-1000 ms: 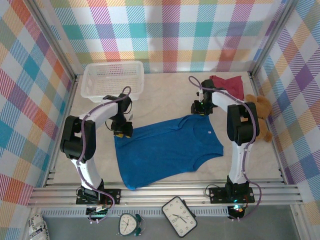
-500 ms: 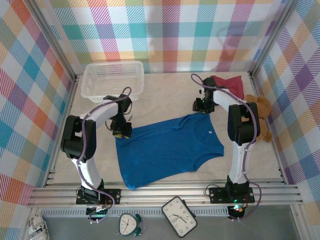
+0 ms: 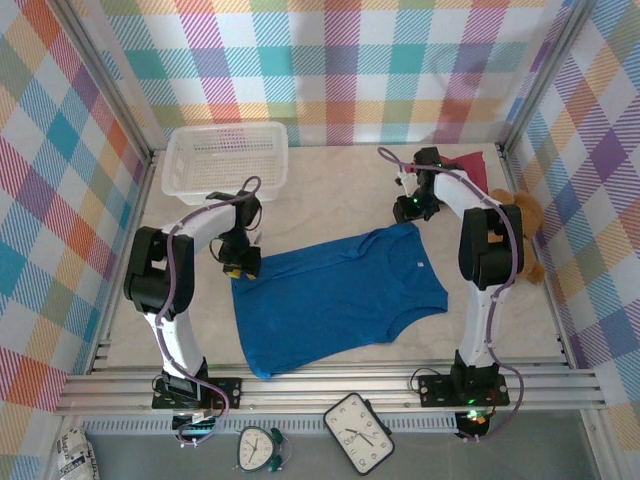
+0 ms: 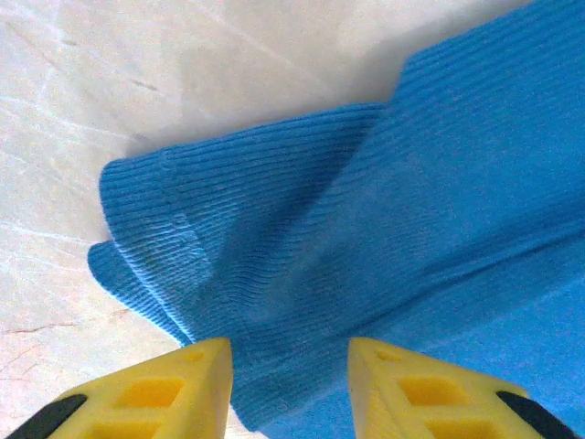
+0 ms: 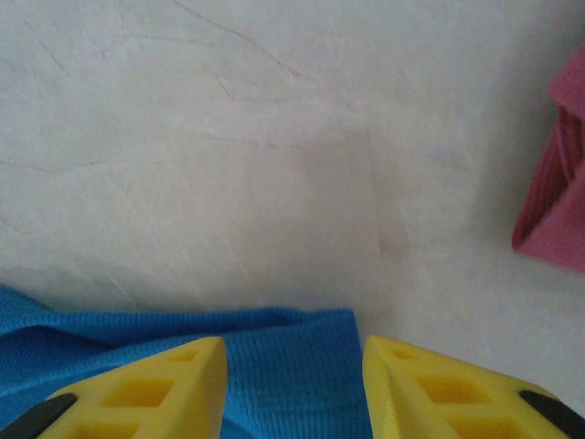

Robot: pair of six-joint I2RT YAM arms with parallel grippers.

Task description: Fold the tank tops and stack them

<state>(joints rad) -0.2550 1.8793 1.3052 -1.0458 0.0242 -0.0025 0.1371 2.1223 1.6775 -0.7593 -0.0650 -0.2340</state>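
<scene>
A bright blue tank top (image 3: 340, 300) lies spread flat mid-table. My left gripper (image 3: 243, 264) hovers over its far-left corner. In the left wrist view its yellow fingers (image 4: 196, 384) stand apart, and the top's ribbed, slightly folded corner (image 4: 274, 238) lies under and between them; the left gripper (image 4: 288, 352) is open. My right gripper (image 3: 408, 210) is at the top's far-right corner and is open too; the right gripper (image 5: 294, 352) has the blue hem (image 5: 274, 338) between its fingers. A dark red tank top (image 3: 468, 168) lies crumpled at the back right, its edge (image 5: 559, 201) to the right of the right gripper.
A white mesh basket (image 3: 225, 155) stands at the back left, just behind the left arm. A brown teddy bear (image 3: 525, 215) sits against the right wall beside the right arm. Bare table shows behind the blue top.
The right gripper has shifted a little back and to the right, along the blue top's far-right corner. The left gripper has barely moved. Both pairs of jaws stay apart.
</scene>
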